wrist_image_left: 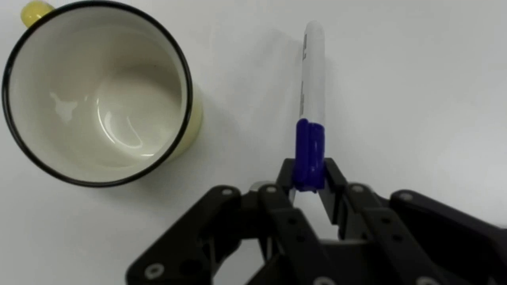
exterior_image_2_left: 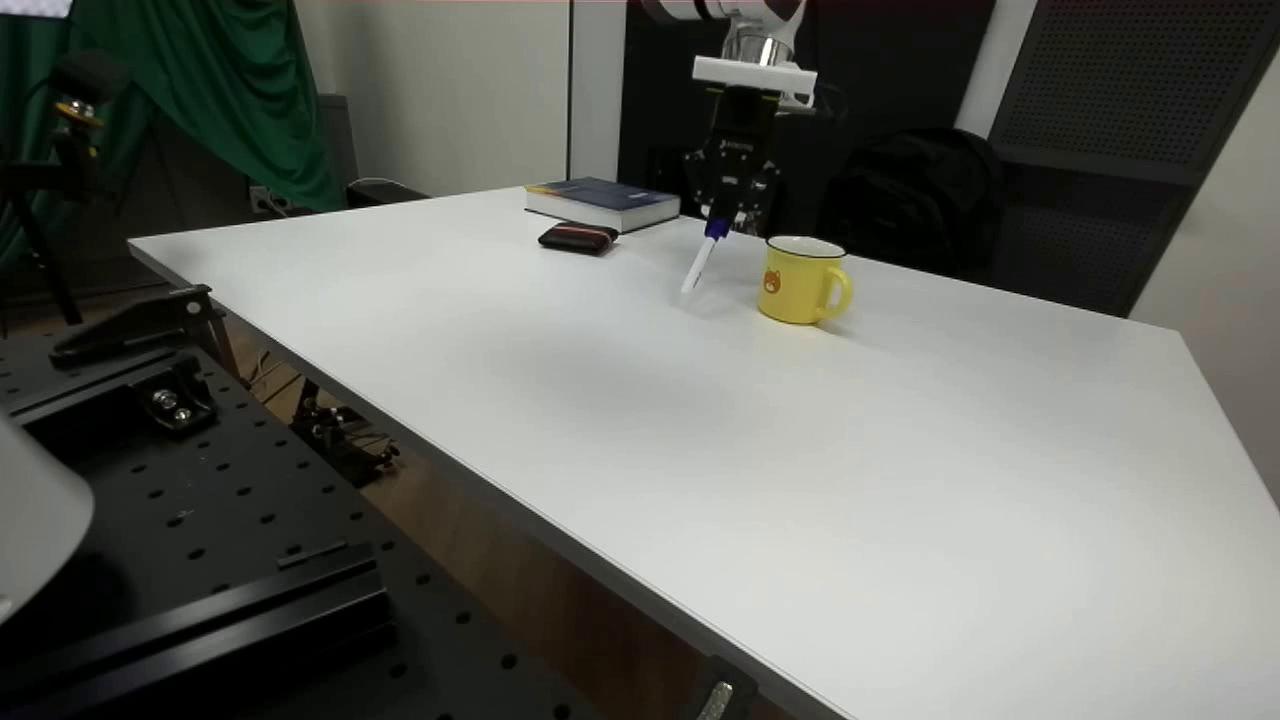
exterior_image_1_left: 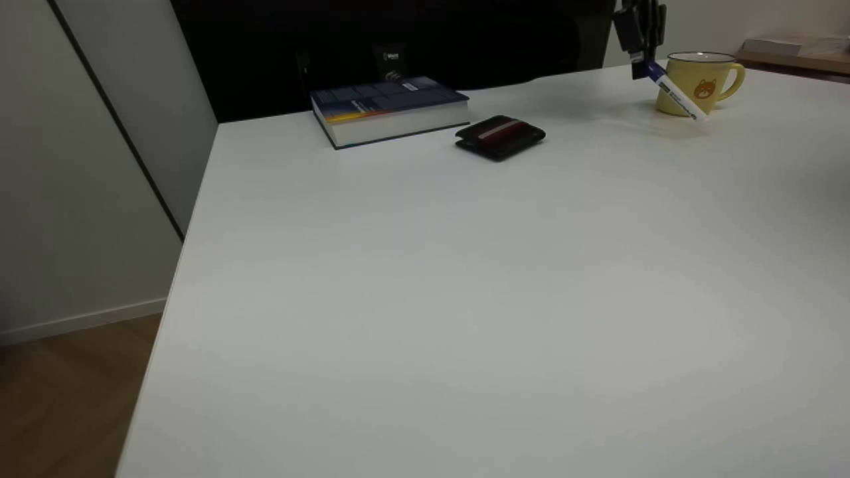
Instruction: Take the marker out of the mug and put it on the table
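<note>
The marker, with a white body (wrist_image_left: 313, 79) and a dark blue cap, is gripped by its cap between my gripper's fingertips (wrist_image_left: 309, 176). It is tilted, its white end pointing down and away from the fingers. In an exterior view the marker (exterior_image_2_left: 698, 266) reaches close to the white table (exterior_image_2_left: 640, 400); I cannot tell if its end touches. The yellow mug (exterior_image_2_left: 795, 285) stands upright beside the marker, apart from it, handle on the far side from it. In the wrist view the mug (wrist_image_left: 194, 122) is empty inside. In an exterior view the marker (exterior_image_1_left: 680, 98) partly overlaps the mug (exterior_image_1_left: 687, 83).
A dark wallet (exterior_image_1_left: 499, 137) lies on the table, and a thick blue book (exterior_image_1_left: 392, 109) lies behind it near the table's edge. Both also show in an exterior view, the wallet (exterior_image_2_left: 578, 238) in front of the book (exterior_image_2_left: 605, 203). A black backpack (exterior_image_2_left: 915, 200) is beyond the table.
</note>
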